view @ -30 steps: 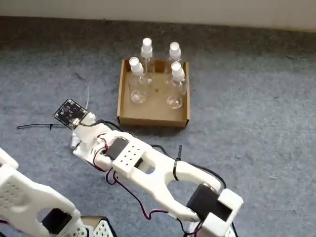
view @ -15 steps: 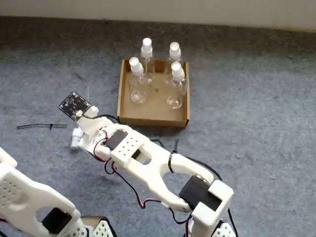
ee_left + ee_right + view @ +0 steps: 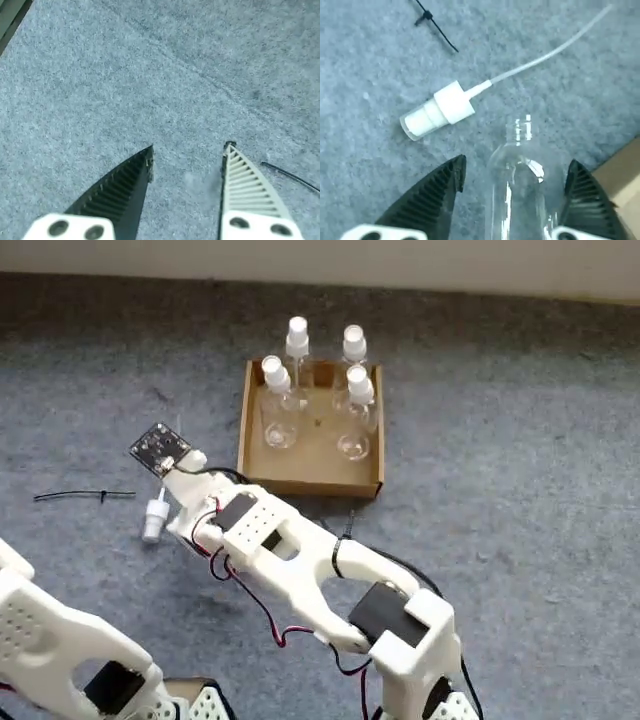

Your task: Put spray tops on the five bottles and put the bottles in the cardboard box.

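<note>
A clear bottle (image 3: pixel 520 170) without a top sits between the fingers of my right gripper (image 3: pixel 512 167), which is open around its body. Just past its open neck a loose white spray top (image 3: pixel 437 112) lies on the carpet, its thin tube pointing away; from above, the spray top (image 3: pixel 153 519) rests left of the right arm (image 3: pixel 270 540). The cardboard box (image 3: pixel 310 483) holds several capped bottles (image 3: pixel 280 405). My left gripper (image 3: pixel 187 152) hangs open over bare carpet with nothing between its fingers.
A black zip tie (image 3: pixel 85 496) lies on the grey carpet left of the spray top, and its end (image 3: pixel 290 172) shows near the left gripper. A corner of the box (image 3: pixel 622 175) is close beside the bottle between the right fingers. The left arm (image 3: pixel 60 640) stands at the near left.
The right arm has swung a little away and toward the box side. The spray top on the carpet, partly covered by the wrist a second ago, now lies more in the open.
</note>
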`<state>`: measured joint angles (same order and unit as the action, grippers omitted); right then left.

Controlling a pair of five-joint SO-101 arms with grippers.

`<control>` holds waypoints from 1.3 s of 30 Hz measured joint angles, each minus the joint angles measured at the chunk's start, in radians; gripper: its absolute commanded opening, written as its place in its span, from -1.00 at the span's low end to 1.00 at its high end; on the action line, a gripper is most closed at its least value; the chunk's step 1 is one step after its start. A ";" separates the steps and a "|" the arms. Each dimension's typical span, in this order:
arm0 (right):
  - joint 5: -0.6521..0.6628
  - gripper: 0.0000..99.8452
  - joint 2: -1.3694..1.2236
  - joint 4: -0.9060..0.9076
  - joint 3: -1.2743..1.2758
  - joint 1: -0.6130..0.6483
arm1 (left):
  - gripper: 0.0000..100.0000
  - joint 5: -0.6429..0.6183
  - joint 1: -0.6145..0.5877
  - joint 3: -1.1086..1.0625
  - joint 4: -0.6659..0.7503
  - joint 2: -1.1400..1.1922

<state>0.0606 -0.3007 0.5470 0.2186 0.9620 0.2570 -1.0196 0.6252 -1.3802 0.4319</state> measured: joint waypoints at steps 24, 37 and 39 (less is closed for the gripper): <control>0.000 -0.99 0.379 0.222 0.210 -0.012 | -0.58 0.008 0.106 0.037 -0.262 0.000; 0.278 -0.99 1.188 0.408 0.755 -0.440 | -0.58 0.071 0.450 -0.342 -0.384 -0.272; 0.308 -0.99 1.267 0.408 0.832 -0.496 | -0.58 0.071 0.551 -0.482 -0.350 -0.348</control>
<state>0.3690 0.9666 0.9551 1.0503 0.4664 0.3276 -0.4687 0.1435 -1.7300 0.0836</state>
